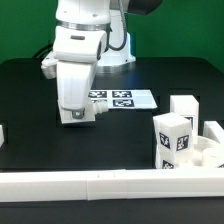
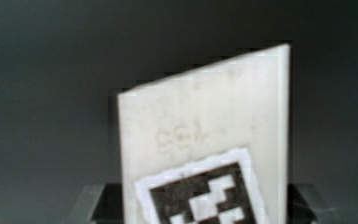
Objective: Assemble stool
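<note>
Wrist view: gripper (image 2: pixel 197 204) clamped on a stool leg (image 2: pixel 202 110), fingers (image 2: pixel 108 205) pressing its two flat sides near the tagged end. Exterior view: held leg low over the black table (image 1: pixel 30 100), just beside the marker board (image 1: pixel 122 100); spare legs (image 1: pixel 172 140) well apart. Judgement: stiff, light, slick plastic, so grip the flat faces squarely.

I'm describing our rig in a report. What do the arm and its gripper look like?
The arm is glossy white, with rounded links and dark sections at the joints. The gripper has a boxy white body with a small dark grey block at its lower end. The fingers look almost black. What seems to be a dark cable runs beside the wrist. No lettering is legible.
</note>
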### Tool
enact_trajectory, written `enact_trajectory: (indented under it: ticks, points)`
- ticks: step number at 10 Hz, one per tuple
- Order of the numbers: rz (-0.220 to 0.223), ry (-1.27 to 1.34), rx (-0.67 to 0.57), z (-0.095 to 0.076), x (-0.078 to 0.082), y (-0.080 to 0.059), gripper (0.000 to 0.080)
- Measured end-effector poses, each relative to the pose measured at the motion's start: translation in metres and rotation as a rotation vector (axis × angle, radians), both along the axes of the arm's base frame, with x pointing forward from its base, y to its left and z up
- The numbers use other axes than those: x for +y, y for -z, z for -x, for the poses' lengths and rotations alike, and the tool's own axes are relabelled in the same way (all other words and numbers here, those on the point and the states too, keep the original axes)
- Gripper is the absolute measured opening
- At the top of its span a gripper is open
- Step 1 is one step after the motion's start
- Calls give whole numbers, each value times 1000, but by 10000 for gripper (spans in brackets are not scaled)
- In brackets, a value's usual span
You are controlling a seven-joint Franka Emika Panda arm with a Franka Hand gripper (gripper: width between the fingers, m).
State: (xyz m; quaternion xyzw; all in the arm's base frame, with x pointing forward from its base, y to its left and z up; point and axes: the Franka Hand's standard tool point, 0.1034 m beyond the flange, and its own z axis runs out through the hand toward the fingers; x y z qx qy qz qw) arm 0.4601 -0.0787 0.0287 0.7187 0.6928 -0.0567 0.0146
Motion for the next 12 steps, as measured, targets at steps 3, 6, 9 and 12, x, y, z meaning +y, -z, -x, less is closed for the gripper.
enact_trajectory:
  ticks: [3, 6, 9, 12]
  points:
    - [-11, -374, 30, 7, -15, 1, 320]
    - [9, -528, 60, 8, -22, 2, 320]
    - [-29, -1062, 151, 13, -21, 6, 320]
    - [-24, -1248, 177, 16, -36, 7, 320]
